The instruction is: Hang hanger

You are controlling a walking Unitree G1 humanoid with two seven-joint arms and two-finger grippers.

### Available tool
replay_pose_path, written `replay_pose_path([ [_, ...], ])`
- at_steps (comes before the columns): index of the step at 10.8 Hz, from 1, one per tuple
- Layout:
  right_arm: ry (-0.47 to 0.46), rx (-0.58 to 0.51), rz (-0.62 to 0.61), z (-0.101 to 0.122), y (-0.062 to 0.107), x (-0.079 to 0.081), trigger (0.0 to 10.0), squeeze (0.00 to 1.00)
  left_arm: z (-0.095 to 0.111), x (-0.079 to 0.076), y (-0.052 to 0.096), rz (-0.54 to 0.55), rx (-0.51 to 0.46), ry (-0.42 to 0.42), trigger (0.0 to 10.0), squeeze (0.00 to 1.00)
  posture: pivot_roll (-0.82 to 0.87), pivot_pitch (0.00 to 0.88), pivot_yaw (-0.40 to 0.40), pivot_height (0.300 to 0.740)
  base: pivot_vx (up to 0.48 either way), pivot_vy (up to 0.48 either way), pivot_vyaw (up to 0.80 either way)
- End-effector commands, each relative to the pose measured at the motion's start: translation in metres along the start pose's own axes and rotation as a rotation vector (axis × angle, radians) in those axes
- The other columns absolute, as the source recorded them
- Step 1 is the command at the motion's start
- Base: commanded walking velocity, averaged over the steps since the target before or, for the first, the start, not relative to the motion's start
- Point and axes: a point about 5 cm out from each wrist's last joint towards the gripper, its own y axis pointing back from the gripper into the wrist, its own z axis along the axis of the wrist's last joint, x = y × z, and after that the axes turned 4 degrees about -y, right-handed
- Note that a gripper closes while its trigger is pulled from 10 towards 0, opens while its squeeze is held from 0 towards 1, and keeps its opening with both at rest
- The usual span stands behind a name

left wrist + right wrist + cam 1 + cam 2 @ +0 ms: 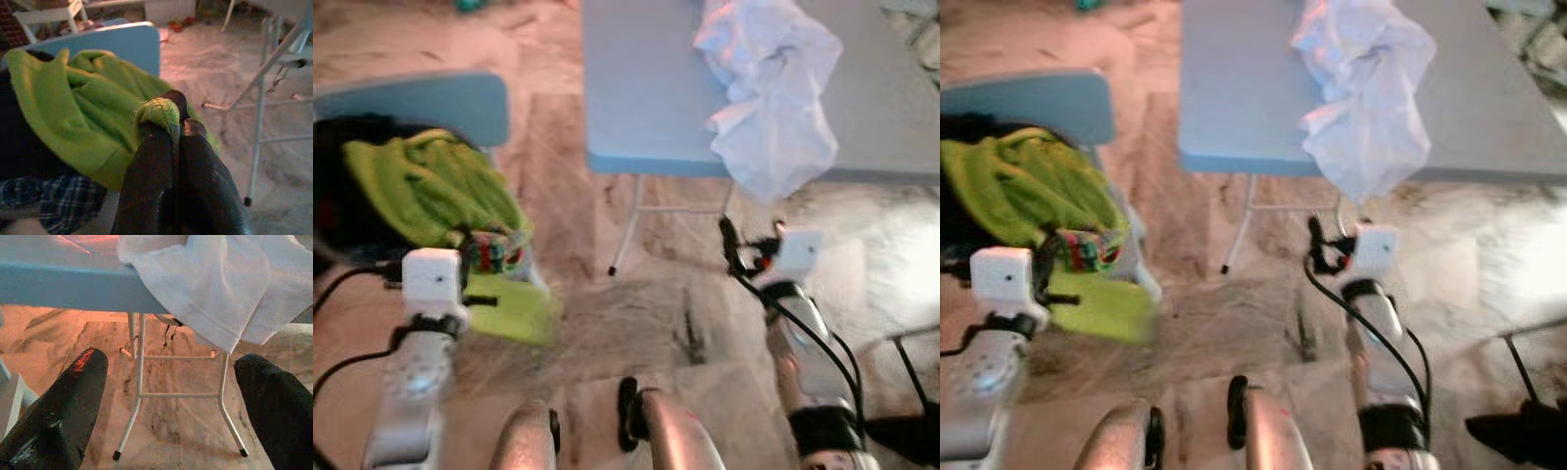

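A bright green garment (431,186) lies heaped on a blue chair (440,103) at my left. My left gripper (168,115) is shut on a fold of that green garment (73,107), pinched between the black fingertips. My right gripper (171,360) is open with nothing between its fingers, held low in front of the light blue table (646,88). A crumpled white cloth (769,88) lies on the table and hangs over its near edge, just above and beyond the right gripper (749,240).
Dark clothing (342,166) and a plaid fabric (49,196) lie under the green garment on the chair. Thin white table legs (137,382) stand on the marble floor ahead. A black object (911,431) sits on the floor at lower right.
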Motion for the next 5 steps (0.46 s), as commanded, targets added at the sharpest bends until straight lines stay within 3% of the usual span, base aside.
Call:
replay_pose_path([
  [1,0.018,0.002,-0.012,-0.001,0.008,-0.007,10.0,0.00,0.003,-0.006,0.007,-0.013,-0.007,0.004,10.0,0.00,0.14,0.252,-0.094,0.740,0.000,0.000,0.00],
  [2,0.026,0.018,-0.016,-0.005,0.013,-0.010,10.0,0.00,0.002,-0.014,0.014,-0.015,-0.014,0.039,10.0,0.00,0.13,0.261,-0.100,0.740,0.000,0.000,-0.58],
  [4,0.030,0.033,-0.012,-0.010,0.015,-0.010,10.0,0.00,-0.003,-0.022,0.015,-0.035,0.006,0.044,10.0,0.00,0.13,0.238,-0.099,0.740,0.000,-0.300,-0.70],
  [5,0.028,0.030,-0.015,-0.009,0.012,-0.009,10.0,0.00,-0.003,-0.020,0.012,-0.034,0.006,0.044,10.0,0.00,0.13,0.229,-0.098,0.740,0.000,-0.315,-0.56],
])
